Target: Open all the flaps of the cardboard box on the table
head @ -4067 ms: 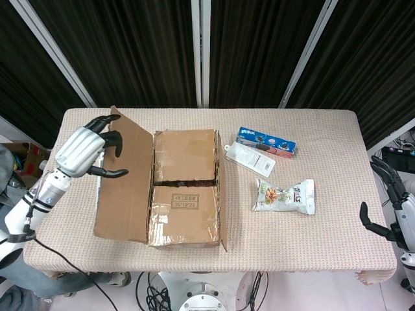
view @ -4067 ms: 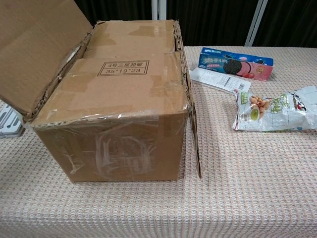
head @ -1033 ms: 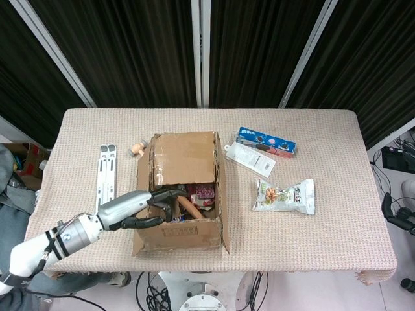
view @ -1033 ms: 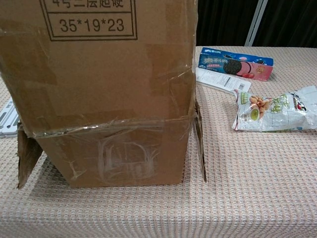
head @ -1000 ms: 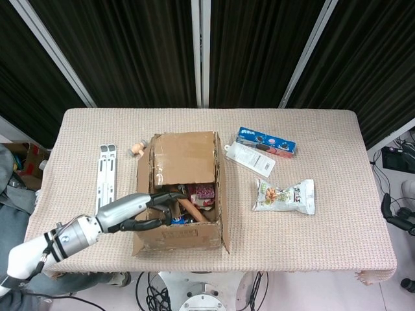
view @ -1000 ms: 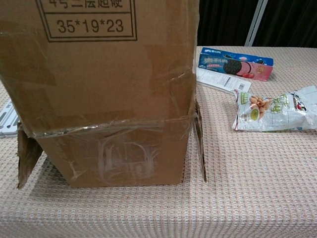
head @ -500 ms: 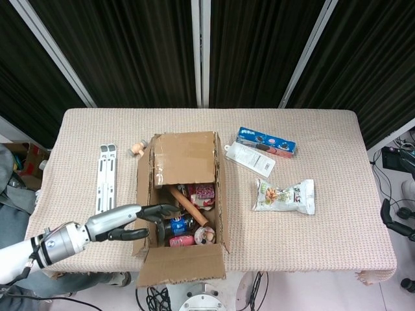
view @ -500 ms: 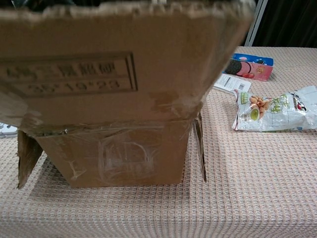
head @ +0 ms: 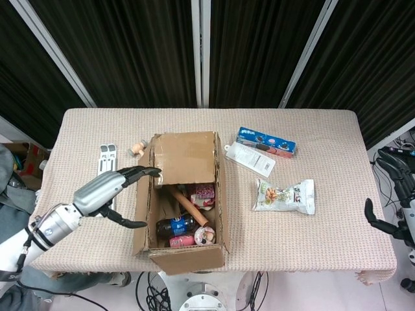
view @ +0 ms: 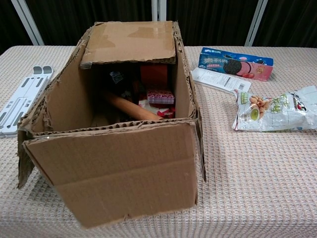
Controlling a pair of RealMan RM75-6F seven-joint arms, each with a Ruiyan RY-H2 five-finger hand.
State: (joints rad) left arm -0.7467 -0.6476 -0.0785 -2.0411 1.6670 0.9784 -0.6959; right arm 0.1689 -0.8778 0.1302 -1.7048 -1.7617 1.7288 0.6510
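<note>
The cardboard box [head: 144, 214] stands mid-table. Its near flap [view: 114, 173] hangs down over the front wall, and the side flaps are folded down outside. The far flap [head: 185, 157] still lies flat over the back half of the opening. Inside I see a brown stick, a dark bottle and red packets. My left hand [head: 110, 189] hovers beside the box's left wall, fingers spread and holding nothing, its fingertips near the far flap's left edge. My right hand [head: 391, 206] hangs off the table's right edge, fingers apart and empty. The chest view shows neither hand.
A blue cookie box [head: 266, 141], a white packet [head: 251, 159] and a bag of nuts [head: 285, 196] lie right of the box. A white folding stand [head: 104, 170] and a small tan object [head: 136, 148] lie to its left.
The near flap swung from upright down over the front wall. My left hand let it go and moved up along the box's left side. My right hand rose further into view.
</note>
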